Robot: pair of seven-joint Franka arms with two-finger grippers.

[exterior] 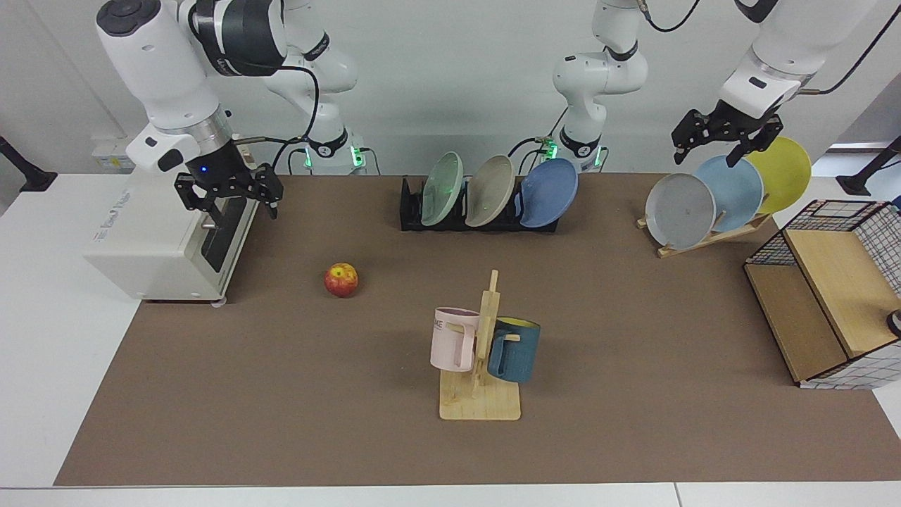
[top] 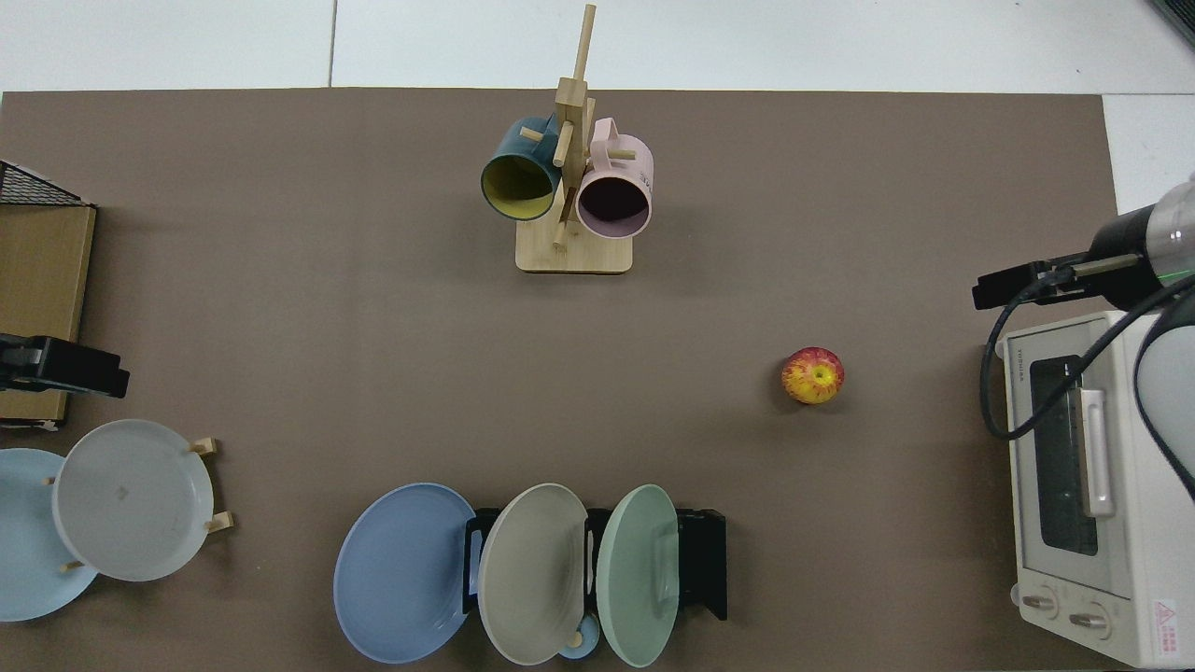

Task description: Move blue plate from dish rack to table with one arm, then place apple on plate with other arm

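Both end effectors hang released, well apart from the task's things.
Left end effector (exterior: pixel 725 141) is above the wooden stand; right end effector (exterior: pixel 229 197) is over the toaster oven (exterior: pixel 165 239). Blue plate (exterior: pixel 550 191) leans in the dish rack (exterior: pixel 412 211), apple (exterior: pixel 341 279) lies on the bench (exterior: pixel 633 394).

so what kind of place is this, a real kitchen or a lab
Most likely a robotics lab staged as a kitchen: two arms mounted behind a matted table, with a dish rack, toaster oven and mug tree as props.

Left gripper (exterior: pixel 711 144) raised, fingers spread — right gripper (exterior: pixel 229 199) likewise.
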